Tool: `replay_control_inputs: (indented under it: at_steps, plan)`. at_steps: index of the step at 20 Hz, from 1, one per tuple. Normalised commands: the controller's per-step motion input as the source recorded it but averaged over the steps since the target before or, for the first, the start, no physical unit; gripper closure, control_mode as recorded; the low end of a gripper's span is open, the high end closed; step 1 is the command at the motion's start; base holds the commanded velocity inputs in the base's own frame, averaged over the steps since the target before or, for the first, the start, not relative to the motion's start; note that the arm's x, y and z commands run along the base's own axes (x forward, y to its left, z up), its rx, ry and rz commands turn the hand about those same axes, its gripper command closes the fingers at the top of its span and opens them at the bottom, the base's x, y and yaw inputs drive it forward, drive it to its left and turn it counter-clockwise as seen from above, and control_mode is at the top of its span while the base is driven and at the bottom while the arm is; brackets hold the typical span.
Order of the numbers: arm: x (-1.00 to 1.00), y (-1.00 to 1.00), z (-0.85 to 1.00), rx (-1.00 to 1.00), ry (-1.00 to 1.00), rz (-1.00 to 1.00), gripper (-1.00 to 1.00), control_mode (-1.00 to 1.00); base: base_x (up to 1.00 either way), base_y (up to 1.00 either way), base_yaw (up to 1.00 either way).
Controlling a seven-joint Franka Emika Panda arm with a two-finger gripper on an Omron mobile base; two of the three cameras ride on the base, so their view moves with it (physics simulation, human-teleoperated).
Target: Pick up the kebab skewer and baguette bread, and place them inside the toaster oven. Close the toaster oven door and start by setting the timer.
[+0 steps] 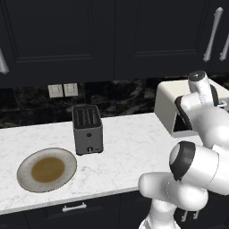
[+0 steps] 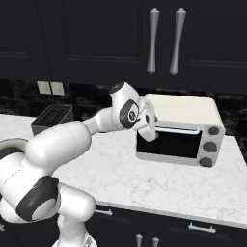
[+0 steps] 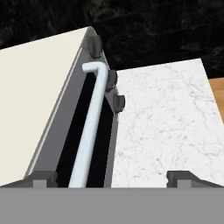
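Observation:
The cream-white toaster oven [image 2: 185, 108] stands on the counter at the right, by the wall. Its dark glass door [image 2: 169, 143] looks shut, and the silver bar handle [image 3: 92, 127] runs along its top edge. My gripper [image 2: 150, 128] hangs open just in front of the door's upper left corner. In the hand view the gripper [image 3: 113, 178] looks down along the handle, which passes between the fingertips [image 3: 43, 178] without touching them. Nothing is held. The kebab skewer and the baguette bread are out of view.
A dark-grey slot toaster [image 1: 87, 129] stands mid-counter, with a round plate [image 1: 47, 170] front left of it, bare on top. Three knobs [image 2: 210, 145] line the oven's right side. Dark upper cabinets hang above. White marble counter [image 2: 144, 178] stretches before the oven.

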Motion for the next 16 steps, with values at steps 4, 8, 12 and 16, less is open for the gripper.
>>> replay_control_inputs:
  at_steps: [4,8,12,16]
  plan:
    - [-0.96,-0.5,0.12,0.02,0.0,0.0,-1.0,-1.0,0.0,0.0,0.0]
    - [-0.92,-0.43,0.4,0.01,0.0,0.05,-1.0,-1.0,0.0,0.0,0.0]
    - [-0.94,-0.35,0.29,-0.02,0.0,0.16,-1.0,-1.0,0.0,0.0,0.0]
    - [-0.71,-0.32,0.04,-0.09,0.0,0.24,-1.0,-1.0,0.0,0.0,0.0]
